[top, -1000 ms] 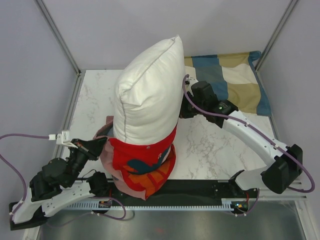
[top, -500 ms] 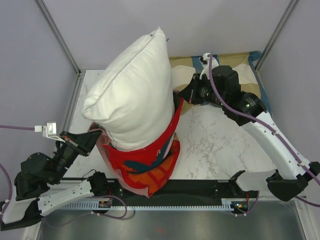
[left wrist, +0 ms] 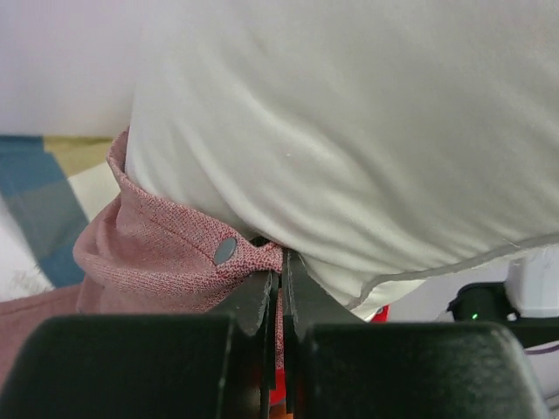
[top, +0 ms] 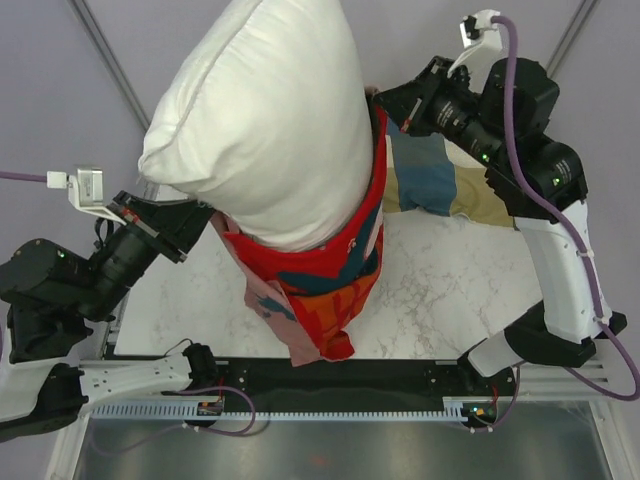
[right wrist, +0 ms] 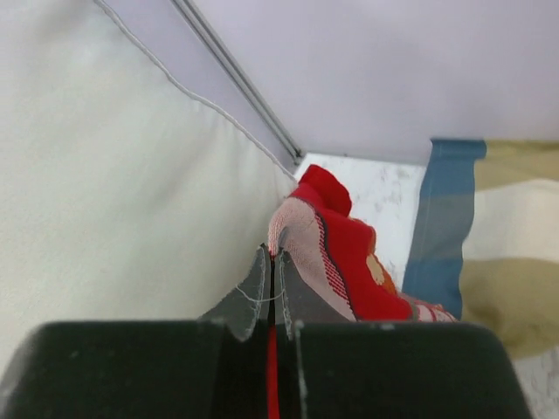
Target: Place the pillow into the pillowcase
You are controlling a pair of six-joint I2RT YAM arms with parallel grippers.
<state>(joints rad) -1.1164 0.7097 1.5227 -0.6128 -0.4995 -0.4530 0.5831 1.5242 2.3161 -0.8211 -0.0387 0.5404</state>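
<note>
The plump white pillow (top: 262, 110) hangs high over the table, its lower end sunk in the red printed pillowcase (top: 315, 270), which dangles below it. My left gripper (top: 200, 222) is shut on the pillowcase's left opening edge, dull pink inside with a snap button (left wrist: 225, 251). The pillow (left wrist: 349, 131) bulges just above those fingers. My right gripper (top: 385, 100) is shut on the opposite rim of the pillowcase (right wrist: 336, 253), raised at the upper right, with the pillow (right wrist: 113, 192) pressed against its left side. My left gripper (left wrist: 279, 271) and right gripper (right wrist: 273, 262) each pinch a thin fold of cloth.
A blue, tan and cream checked cloth (top: 450, 185) lies at the back right of the marble table (top: 440, 290). Grey walls and metal frame posts (top: 105, 50) close in the back and sides. The black base rail (top: 400, 380) runs along the near edge.
Both arms have lifted the pillowcase rim up and apart. The pillow has risen with it and tilted left, and the case now hangs off the table.
</note>
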